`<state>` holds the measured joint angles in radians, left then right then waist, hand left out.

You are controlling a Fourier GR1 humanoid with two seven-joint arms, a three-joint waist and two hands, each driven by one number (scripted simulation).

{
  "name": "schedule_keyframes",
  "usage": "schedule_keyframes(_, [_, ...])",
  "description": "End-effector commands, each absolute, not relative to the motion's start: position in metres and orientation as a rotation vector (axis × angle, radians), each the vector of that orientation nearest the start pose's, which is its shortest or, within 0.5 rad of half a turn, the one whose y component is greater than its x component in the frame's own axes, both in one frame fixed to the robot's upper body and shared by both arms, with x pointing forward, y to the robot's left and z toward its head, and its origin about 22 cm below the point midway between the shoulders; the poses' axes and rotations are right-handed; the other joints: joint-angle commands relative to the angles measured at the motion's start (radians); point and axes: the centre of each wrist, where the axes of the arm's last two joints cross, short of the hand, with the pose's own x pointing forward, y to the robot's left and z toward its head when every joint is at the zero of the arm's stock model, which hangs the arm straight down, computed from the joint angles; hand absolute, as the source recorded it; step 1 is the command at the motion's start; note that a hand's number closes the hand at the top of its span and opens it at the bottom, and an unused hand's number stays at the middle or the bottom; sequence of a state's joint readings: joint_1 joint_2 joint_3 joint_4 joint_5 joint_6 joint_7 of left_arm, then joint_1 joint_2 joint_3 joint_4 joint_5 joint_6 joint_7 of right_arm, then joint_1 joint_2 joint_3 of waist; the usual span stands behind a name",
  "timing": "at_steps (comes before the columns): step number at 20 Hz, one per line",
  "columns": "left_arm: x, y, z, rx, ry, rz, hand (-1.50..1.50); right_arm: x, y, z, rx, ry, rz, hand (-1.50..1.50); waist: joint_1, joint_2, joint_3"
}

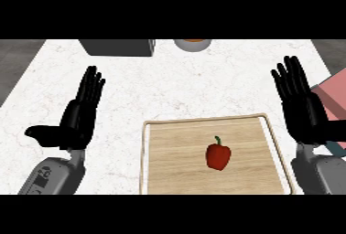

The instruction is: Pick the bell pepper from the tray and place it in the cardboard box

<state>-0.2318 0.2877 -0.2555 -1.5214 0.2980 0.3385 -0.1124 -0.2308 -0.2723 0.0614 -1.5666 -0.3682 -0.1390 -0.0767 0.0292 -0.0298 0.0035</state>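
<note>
Flanking the tray [146, 155], my left hand [79, 114] and right hand [300, 107] rest with straight fingers; the bell pepper [218, 156] lies on it.

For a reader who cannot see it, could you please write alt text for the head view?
A red pepper lies on a wooden tray on a white marble counter, between two open black hands, left hand and right hand, fingers pointing away. A pink box shows at the right edge; a grey appliance and a cup sit at the far edge.
</note>
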Motion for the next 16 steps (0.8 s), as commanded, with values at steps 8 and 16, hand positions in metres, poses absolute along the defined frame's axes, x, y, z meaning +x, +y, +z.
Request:
schedule_keyframes(8, [0.268, 0.269, 0.032, 0.167, -1.575, 0.153, 0.0, 0.172, -0.364, -0.018, -0.903, -1.325, -0.244, 1.5, -0.113, 0.032, -0.013])
schedule_keyframes(16, [0.261, 0.27, 0.042, 0.099, -1.541, 0.134, 0.0, 0.108, -0.294, 0.008, -1.072, -1.466, -0.089, -1.5, -0.046, 0.027, -0.009])
